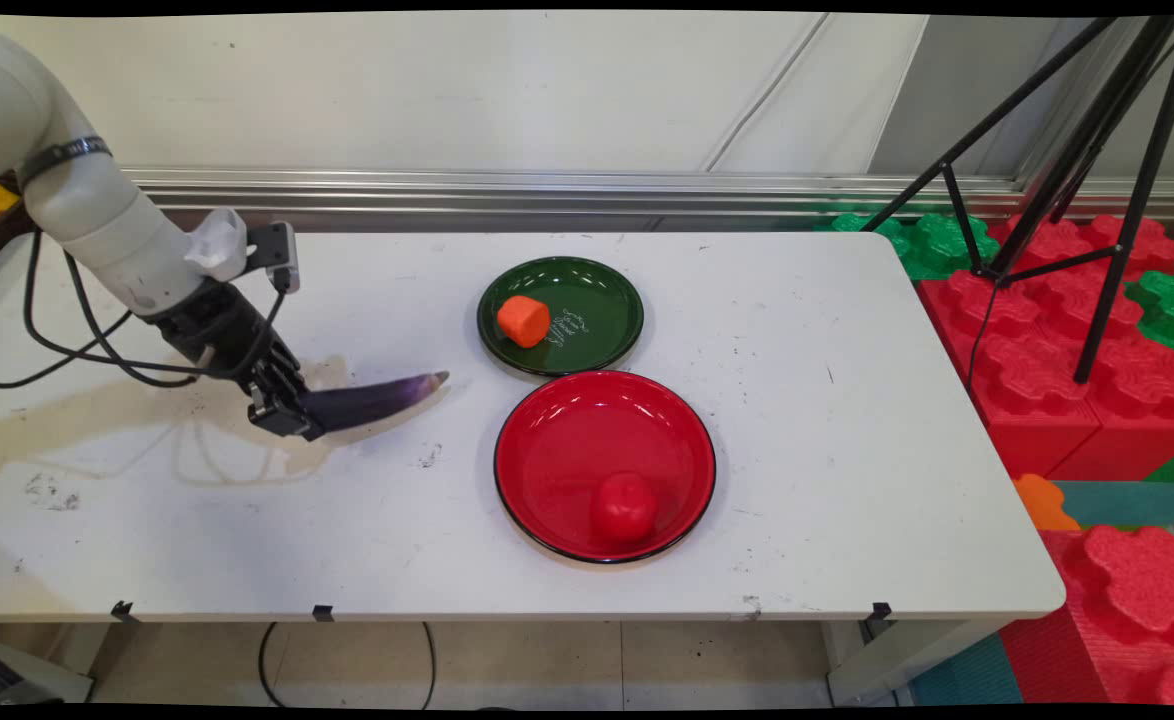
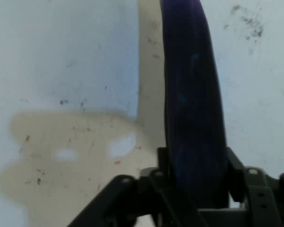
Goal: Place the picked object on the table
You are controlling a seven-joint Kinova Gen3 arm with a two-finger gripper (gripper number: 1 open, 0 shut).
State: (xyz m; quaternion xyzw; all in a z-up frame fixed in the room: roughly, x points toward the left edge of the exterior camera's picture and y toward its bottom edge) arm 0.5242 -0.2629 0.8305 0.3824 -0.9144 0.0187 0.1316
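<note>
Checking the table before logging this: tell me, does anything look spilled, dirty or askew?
A tan stain spreads over the white table beneath the tool, which grips a purple eggplant. Dark smudges lie nearby.

— What colours are on the white table (image 1: 847, 420)?
— A dark purple eggplant (image 1: 372, 400) in the black gripper (image 1: 282, 415), an orange lump (image 1: 523, 320) on a dark green plate (image 1: 602, 300) with white lettering.
— And nearer?
— A red fruit (image 1: 624, 507) on a red, black-rimmed plate (image 1: 567, 440).

Bright, even light; perhaps soft shadows
</note>
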